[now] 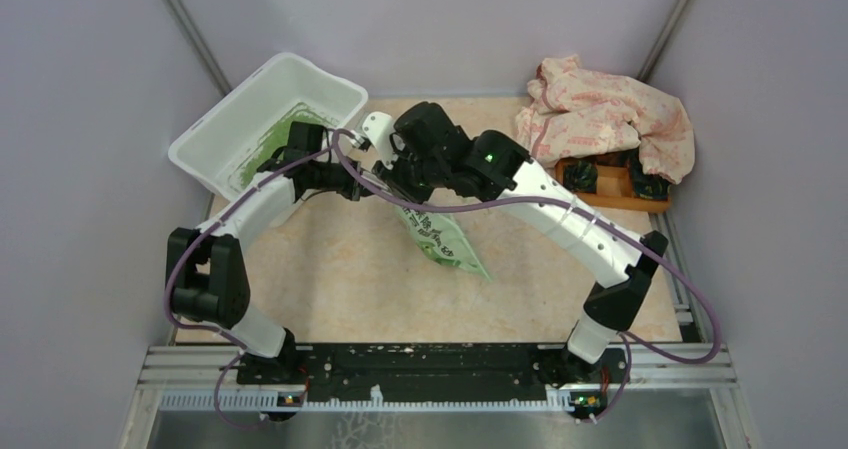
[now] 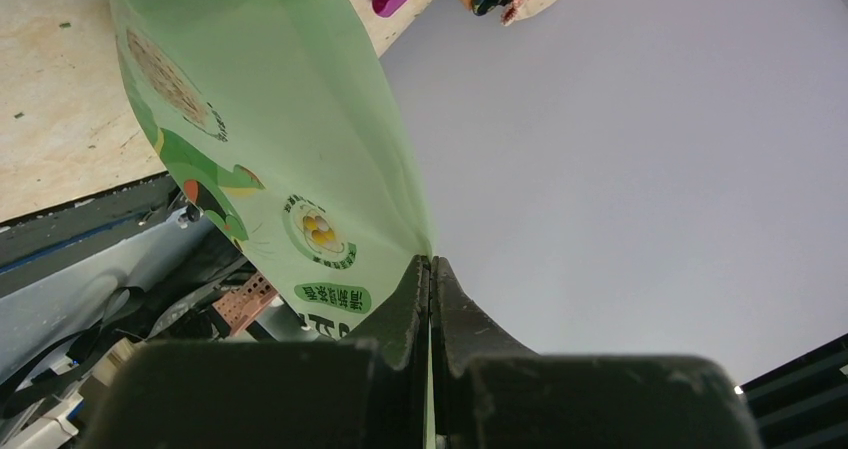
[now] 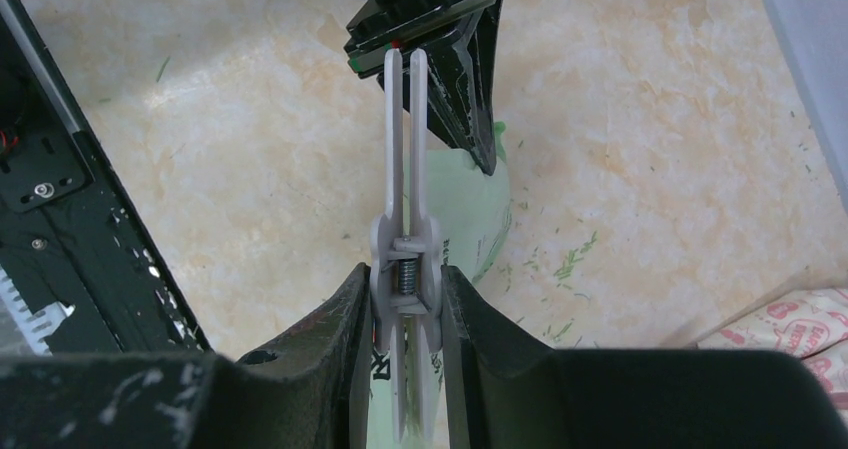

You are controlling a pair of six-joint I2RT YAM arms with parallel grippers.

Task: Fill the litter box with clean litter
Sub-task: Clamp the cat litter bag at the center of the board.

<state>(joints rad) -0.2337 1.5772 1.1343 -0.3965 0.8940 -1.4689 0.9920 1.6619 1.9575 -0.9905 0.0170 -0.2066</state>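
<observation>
On my overhead feed the litter box [image 1: 238, 106] sits at the far left corner of the table [image 1: 330, 279], close to the left wall; the clean litter [image 1: 262, 155] lies as a light green patch on its floor, partly hidden behind the left arm; a few stray green granules [image 3: 570, 263] are scattered on the tabletop. Both arms reach in toward the middle, just beside the box's near right corner, and a green printed bag [image 1: 446, 243] hangs below them, slanting down to the table. The left gripper [image 2: 431, 269] is clenched flat on an edge of that bag, its fingers pressed together with the film pinched between them. The right gripper [image 3: 405, 289] is clamped on the handle end of a pale spring clip [image 3: 407, 169], whose long arms point at the left gripper with a thin gap between them; the bag shows behind the clip, but I cannot tell whether the clip bites it. At far right a crumpled patterned cloth [image 1: 605, 114] drapes over an orange wooden tray [image 1: 612, 197].
</observation>
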